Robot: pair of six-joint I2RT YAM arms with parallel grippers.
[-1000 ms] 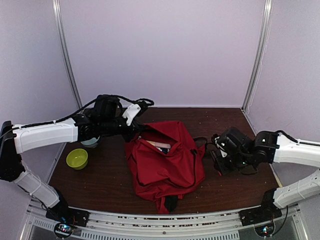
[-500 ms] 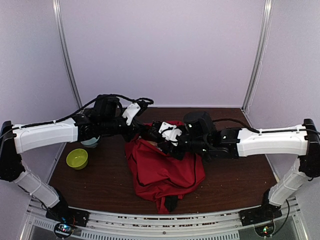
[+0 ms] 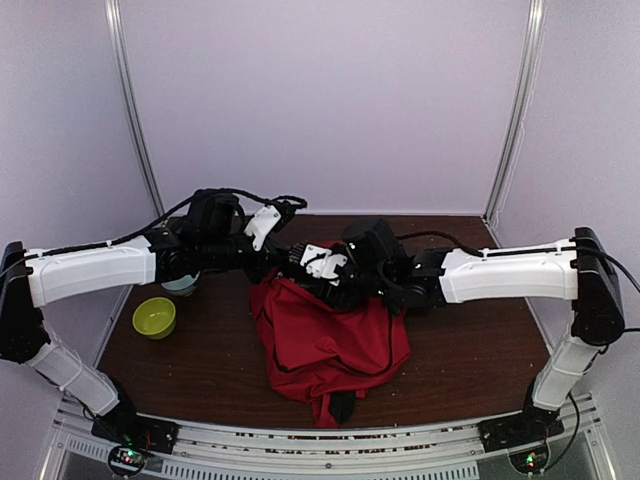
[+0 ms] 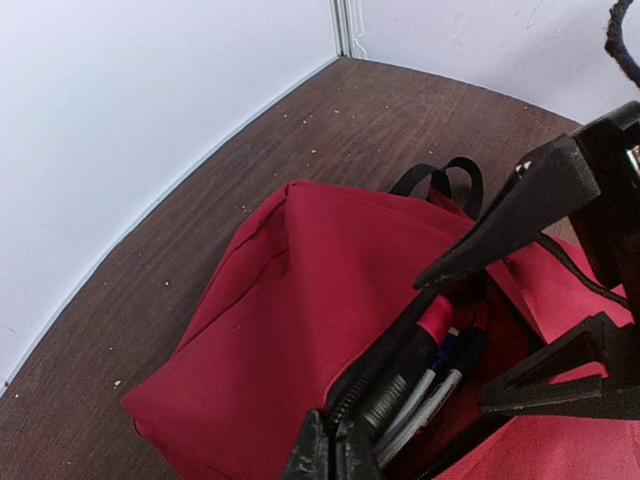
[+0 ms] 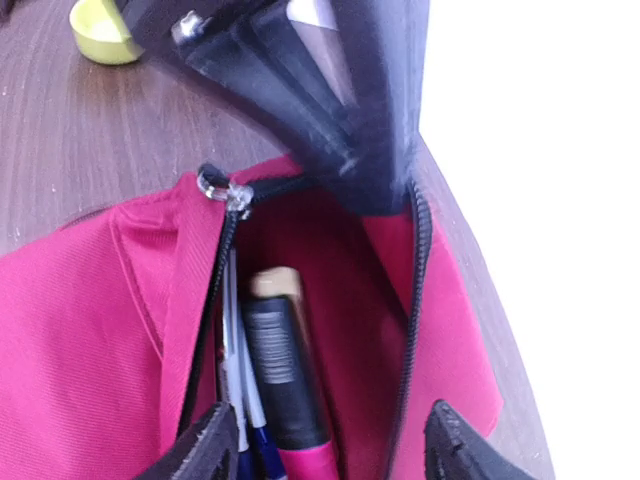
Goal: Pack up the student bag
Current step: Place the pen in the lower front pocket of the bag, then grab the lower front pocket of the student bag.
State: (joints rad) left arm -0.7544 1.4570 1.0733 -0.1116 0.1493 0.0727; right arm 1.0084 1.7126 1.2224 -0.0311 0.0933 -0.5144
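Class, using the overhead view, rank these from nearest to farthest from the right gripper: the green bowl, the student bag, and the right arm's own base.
1. The student bag, in the middle: the right gripper hangs open right at its mouth.
2. The green bowl, well out to the left.
3. The right arm's base, at the near right corner, plainly the farthest.

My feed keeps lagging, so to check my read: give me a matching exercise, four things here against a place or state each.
1 student bag
2 green bowl
3 pens
4 right gripper

A open, over the bag's mouth
B inside the bag
C left of the bag, apart from it
D red, unzipped

Pairs: 1-D, 2-C, 3-B, 4-A
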